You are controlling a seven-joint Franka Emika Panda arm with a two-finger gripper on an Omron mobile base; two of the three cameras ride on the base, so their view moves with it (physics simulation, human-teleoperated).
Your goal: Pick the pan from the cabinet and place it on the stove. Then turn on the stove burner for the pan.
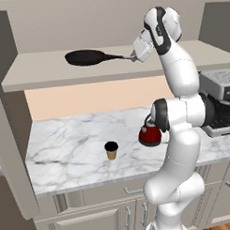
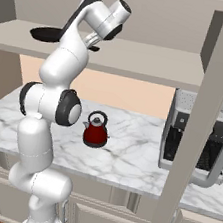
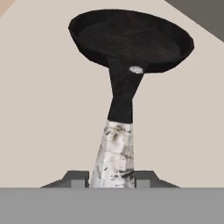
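Note:
The black pan [image 1: 84, 57] lies on the open cabinet's shelf [image 1: 50, 78], its long handle pointing right. My gripper [image 1: 132, 56] is at the tip of that handle. In the hand view the pan [image 3: 131, 39] lies ahead and its marbled silver handle end [image 3: 114, 153] runs down between my two fingertips [image 3: 77, 178], which press against its sides, so the gripper [image 3: 112, 179] is shut on it. From the right base view the pan [image 2: 44, 33] peeks out behind my arm. The stove [image 1: 221, 114] stands at the counter's right end.
A red kettle [image 1: 149, 133] and a small brown cup [image 1: 111, 150] stand on the marble counter [image 1: 66, 142] below the shelf. One open cabinet door [image 2: 203, 122] hangs in front of the stove [image 2: 177, 143]; the other open door [image 1: 10, 153] stands at the left.

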